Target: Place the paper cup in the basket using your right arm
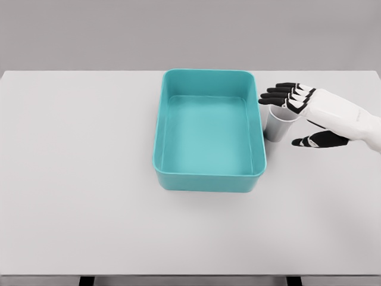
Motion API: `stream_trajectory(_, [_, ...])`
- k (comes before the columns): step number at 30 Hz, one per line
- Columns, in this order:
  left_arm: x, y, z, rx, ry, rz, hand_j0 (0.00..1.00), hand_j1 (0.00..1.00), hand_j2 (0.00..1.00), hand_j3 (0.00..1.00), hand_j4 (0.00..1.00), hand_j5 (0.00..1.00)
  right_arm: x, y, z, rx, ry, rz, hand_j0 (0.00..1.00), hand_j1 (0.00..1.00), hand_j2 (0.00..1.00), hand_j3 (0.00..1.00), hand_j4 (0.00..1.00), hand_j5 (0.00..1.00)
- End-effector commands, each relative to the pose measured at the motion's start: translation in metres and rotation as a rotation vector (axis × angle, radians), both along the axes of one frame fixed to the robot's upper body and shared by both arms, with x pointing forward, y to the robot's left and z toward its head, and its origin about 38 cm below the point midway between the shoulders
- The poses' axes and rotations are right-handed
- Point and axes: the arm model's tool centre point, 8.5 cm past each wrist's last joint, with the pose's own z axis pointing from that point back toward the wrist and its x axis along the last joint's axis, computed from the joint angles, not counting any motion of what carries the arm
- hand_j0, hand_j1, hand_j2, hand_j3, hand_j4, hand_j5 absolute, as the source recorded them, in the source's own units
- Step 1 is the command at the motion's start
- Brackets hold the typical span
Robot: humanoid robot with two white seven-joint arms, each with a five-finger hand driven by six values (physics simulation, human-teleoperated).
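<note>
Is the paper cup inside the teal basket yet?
No, the paper cup stands on the table just right of the teal basket, at the right robot hand.

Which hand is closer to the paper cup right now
Right. The right hand is around the paper cup, fingers above and thumb below it, beside the basket. The left hand is not in view.

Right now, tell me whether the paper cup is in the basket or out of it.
Out. The paper cup stands upright on the table, just beside the basket, with the right robot hand around it.
</note>
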Motion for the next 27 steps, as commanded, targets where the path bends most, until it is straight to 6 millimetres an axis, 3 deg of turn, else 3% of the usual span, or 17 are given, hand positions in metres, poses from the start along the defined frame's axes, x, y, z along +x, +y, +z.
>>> stream_trajectory(1, [-0.001,0.000,0.000,0.000,0.002,0.000,1.00,1.00,1.00,1.00,1.00,1.00,0.000,-0.001,0.001,0.004,0.002,-0.002,1.00,1.00,1.00,1.00,1.00,1.00])
stream_trajectory(5, [-0.001,0.000,0.000,0.000,0.002,0.000,1.00,1.00,1.00,1.00,1.00,1.00,-0.001,-0.002,-0.004,0.017,0.014,-0.008,1.00,1.00,1.00,1.00,1.00,1.00])
stream_trajectory(8, [-0.001,0.000,0.000,0.000,0.002,0.000,1.00,1.00,1.00,1.00,1.00,1.00,-0.001,-0.014,0.005,0.028,-0.011,-0.048,1.00,1.00,1.00,1.00,1.00,1.00])
stream_trajectory(11, [-0.001,0.000,0.000,0.000,0.002,0.000,1.00,1.00,1.00,1.00,1.00,1.00,0.007,-0.015,-0.002,0.060,0.072,-0.132,1.00,1.00,1.00,1.00,1.00,1.00])
stream_trajectory(16, [-0.001,0.000,0.000,0.000,0.002,0.000,1.00,1.00,1.00,1.00,1.00,1.00,0.019,-0.029,0.006,0.345,0.259,-0.191,1.00,1.00,1.00,1.00,1.00,1.00])
stream_trajectory(22, [-0.001,0.000,0.000,0.000,0.002,0.000,1.00,1.00,1.00,1.00,1.00,1.00,0.028,-0.053,0.002,0.473,0.333,-0.252,1.00,1.00,1.00,1.00,1.00,1.00])
stream_trajectory(27, [-0.001,0.000,0.000,0.000,0.002,0.000,1.00,1.00,1.00,1.00,1.00,1.00,0.040,-0.065,-0.035,0.601,0.444,-0.344,1.00,1.00,1.00,1.00,1.00,1.00])
